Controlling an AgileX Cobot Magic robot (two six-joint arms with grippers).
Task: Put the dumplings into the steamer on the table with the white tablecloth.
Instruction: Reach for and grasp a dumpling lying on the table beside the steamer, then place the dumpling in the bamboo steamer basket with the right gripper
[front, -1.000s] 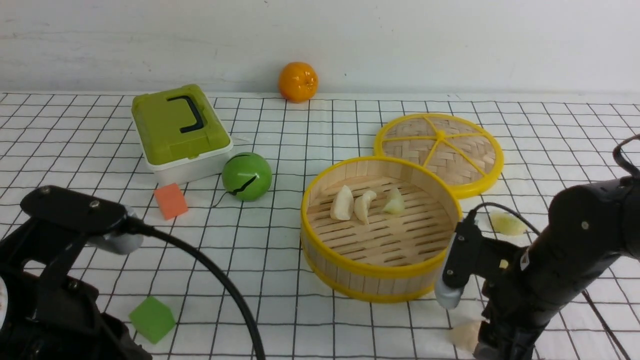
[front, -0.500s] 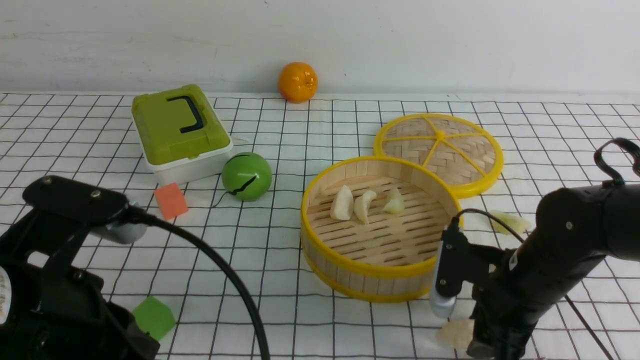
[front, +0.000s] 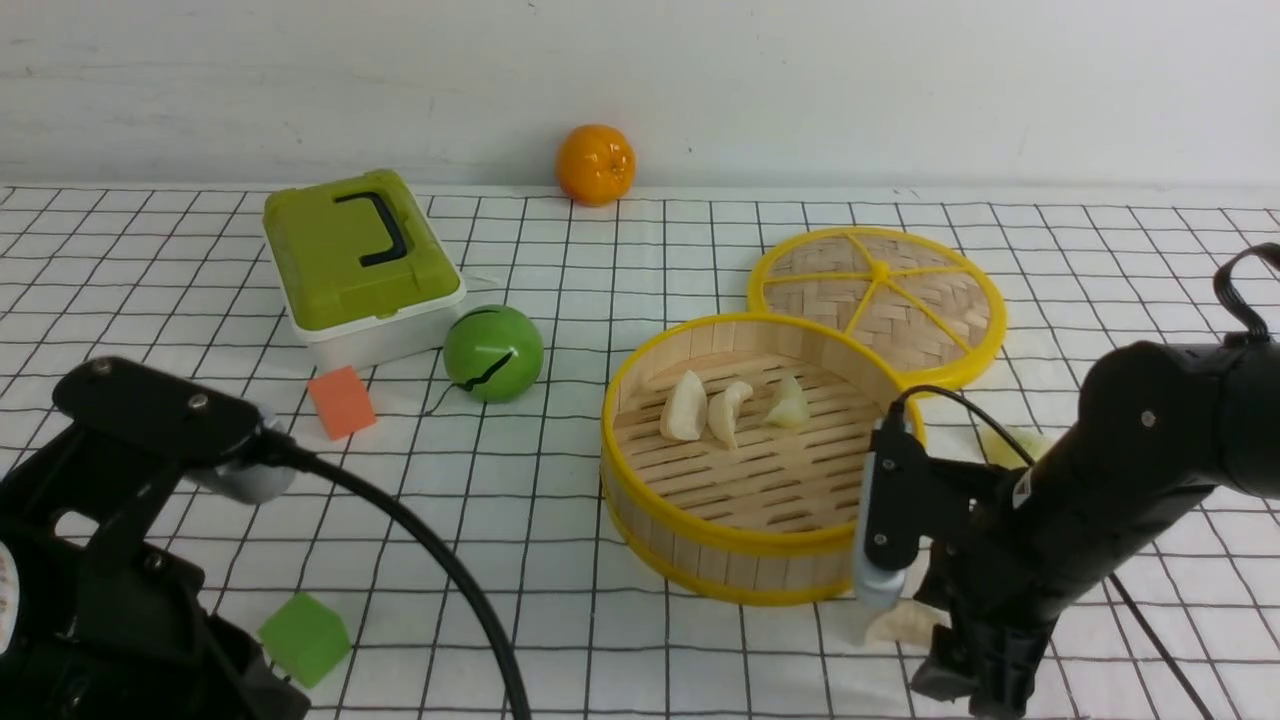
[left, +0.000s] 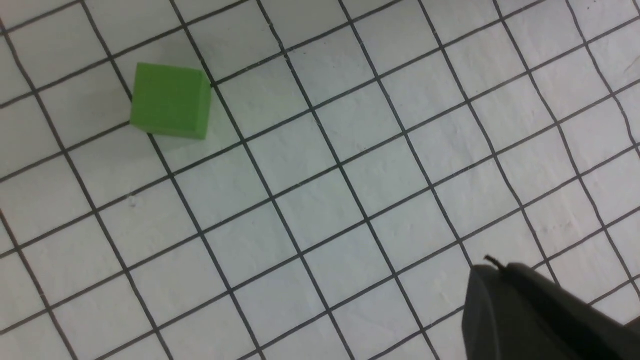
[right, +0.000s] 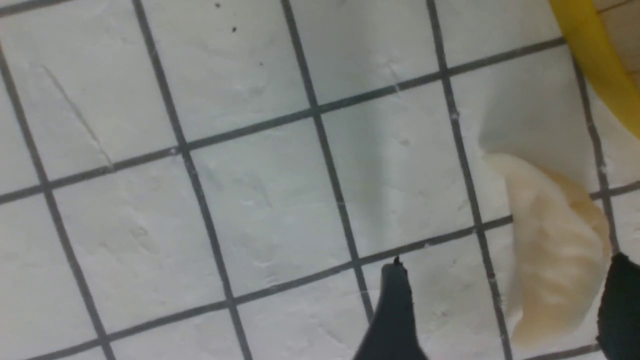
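The steamer (front: 700, 565) stands on the white tablecloth (front: 560, 500) right of centre, with three dumplings (front: 727, 410) side by side on its slatted floor. A fourth dumpling (front: 898, 626) lies on the cloth just in front of the steamer's right side. In the right wrist view this dumpling (right: 550, 250) sits between the fingers of my open right gripper (right: 507, 295), close to one finger, with the steamer's yellow rim (right: 595, 65) nearby. Another dumpling (front: 1010, 443) peeks out behind the right arm. My left gripper (left: 487, 267) is shut and empty, hovering over bare cloth.
The woven lid (front: 878, 305) lies behind the steamer. A green-lidded box (front: 355, 260), a green ball (front: 493, 352) and an orange cube (front: 341, 401) sit on the left. An orange (front: 596, 163) rests at the back wall. A green cube (front: 304, 637) lies near the left arm.
My right arm has moved left and nearer the steamer's wall. The dumpling beside it now lies a little closer to the steamer. The left arm has hardly moved.
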